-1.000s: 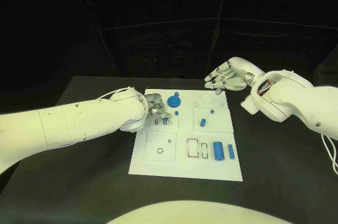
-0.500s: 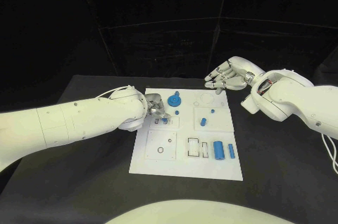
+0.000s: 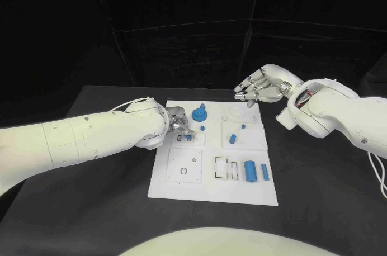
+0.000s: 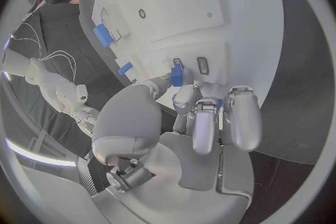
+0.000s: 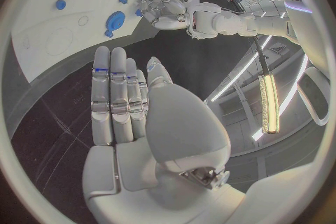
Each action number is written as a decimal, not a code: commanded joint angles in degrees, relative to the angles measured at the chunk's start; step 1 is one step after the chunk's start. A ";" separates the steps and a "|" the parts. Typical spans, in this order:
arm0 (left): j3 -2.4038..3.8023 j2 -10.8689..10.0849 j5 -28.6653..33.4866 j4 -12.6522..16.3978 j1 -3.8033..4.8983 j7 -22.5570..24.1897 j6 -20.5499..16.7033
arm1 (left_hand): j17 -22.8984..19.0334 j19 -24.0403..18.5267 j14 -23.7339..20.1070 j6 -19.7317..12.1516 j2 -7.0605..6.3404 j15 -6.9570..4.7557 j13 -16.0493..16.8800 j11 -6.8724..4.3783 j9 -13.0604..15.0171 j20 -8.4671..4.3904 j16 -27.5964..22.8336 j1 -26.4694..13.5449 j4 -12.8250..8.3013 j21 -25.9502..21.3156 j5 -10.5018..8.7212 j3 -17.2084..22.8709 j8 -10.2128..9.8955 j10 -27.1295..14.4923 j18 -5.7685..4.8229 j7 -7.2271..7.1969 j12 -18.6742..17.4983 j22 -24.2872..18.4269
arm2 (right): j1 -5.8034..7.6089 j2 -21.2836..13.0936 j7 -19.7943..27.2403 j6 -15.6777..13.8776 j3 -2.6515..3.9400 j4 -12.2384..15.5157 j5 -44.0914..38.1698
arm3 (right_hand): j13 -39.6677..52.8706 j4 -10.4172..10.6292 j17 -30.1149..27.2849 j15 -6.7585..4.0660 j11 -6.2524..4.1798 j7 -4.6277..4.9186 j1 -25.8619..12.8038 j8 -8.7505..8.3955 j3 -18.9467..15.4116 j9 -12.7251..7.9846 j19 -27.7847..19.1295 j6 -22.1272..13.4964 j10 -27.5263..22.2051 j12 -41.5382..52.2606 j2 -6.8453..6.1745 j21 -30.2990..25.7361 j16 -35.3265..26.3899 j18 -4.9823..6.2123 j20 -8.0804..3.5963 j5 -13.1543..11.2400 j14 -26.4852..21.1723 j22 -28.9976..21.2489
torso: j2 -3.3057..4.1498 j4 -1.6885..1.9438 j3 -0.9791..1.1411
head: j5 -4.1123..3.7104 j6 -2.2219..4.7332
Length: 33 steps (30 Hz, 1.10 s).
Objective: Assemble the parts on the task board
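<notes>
One small blue part (image 4: pixel 176 75) was pinched in the left hand (image 4: pixel 203 117) over the task board (image 3: pixel 242 194)'s slot; best seated square, eased straight down.

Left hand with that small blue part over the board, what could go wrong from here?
1. The left hand pinches the blue part only at its fingertips, so it might slip or tilt before seating.
2. Two slots lie side by side just beyond the part; it could go into the wrong one or jam on an edge.
3. The blue gear stands close to the hand; the fingers may nudge it.
</notes>
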 commanded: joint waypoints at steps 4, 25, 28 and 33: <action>-0.20 0.07 -0.06 -0.07 -0.30 -0.44 0.67 | 15.09 0.35 6.05 0.40 0.22 -0.44 0.18 0.03 0.06 -0.37 0.18 -0.99 -4.07 0.19 -0.37 2.67 0.36 0.50 -0.87 -0.28 0.38 0.21 | 0.11 0.05 0.53 0.32 0.03 0.00 0.15 | -0.09 0.50 -0.06 0.33 0.13 0.47 0.13 -0.20 -0.05 -0.05 0.04 -0.04 -0.41 -0.24 0.16 -0.37 -0.19 0.66 0.49 0.37 -0.21 -0.09 | -0.01 0.00 0.00 | -0.16 0.00; -0.20 -0.61 0.25 0.70 -0.42 -0.55 -0.22 | 15.09 0.56 6.05 0.82 -0.18 -0.58 0.69 -0.15 0.01 -0.48 0.18 -1.70 -3.66 0.46 -0.12 0.85 0.50 0.83 -0.96 -0.51 0.83 0.69 | 0.10 0.11 0.65 0.52 0.02 -0.17 0.30 | -0.13 0.56 -0.07 0.35 0.15 0.48 0.09 -0.21 -0.07 -0.05 0.02 -0.05 -0.48 -0.25 0.16 -0.45 -0.26 0.66 0.51 0.39 -0.26 -0.14 | -0.01 0.05 0.00 | -0.35 -0.23; -0.20 -0.66 0.28 0.76 -0.43 -0.54 -0.50 | 15.09 0.57 6.05 0.91 -0.27 -0.61 0.67 -0.18 -0.01 -0.51 0.18 -1.91 -3.55 0.44 -0.07 0.58 0.51 0.84 -0.95 -0.54 0.83 0.67 | 0.10 0.13 0.67 0.52 0.02 -0.23 0.36 | -0.19 0.75 -0.11 0.42 0.21 0.52 -0.08 -0.23 -0.10 -0.05 -0.03 -0.06 -0.59 -0.27 0.21 -0.60 -0.37 0.65 0.58 0.41 -0.35 -0.23 | -0.04 0.03 0.01 | -0.39 -0.22; -0.20 -0.72 0.30 0.79 -0.44 -0.50 -0.99 | 15.09 0.61 6.05 1.10 -0.60 -0.67 0.71 -0.23 -0.09 -0.58 0.18 -2.86 -2.99 0.45 -0.03 -0.36 0.51 0.90 -0.96 -0.58 0.90 0.74 | 0.10 0.16 0.70 0.53 0.02 -0.36 0.47 | -0.25 0.88 -0.13 0.47 0.26 0.55 -0.19 -0.25 -0.13 -0.05 -0.08 -0.08 -0.71 -0.28 0.22 -0.73 -0.47 0.64 0.62 0.42 -0.44 -0.30 | 0.00 -0.01 0.03 | -0.40 -0.16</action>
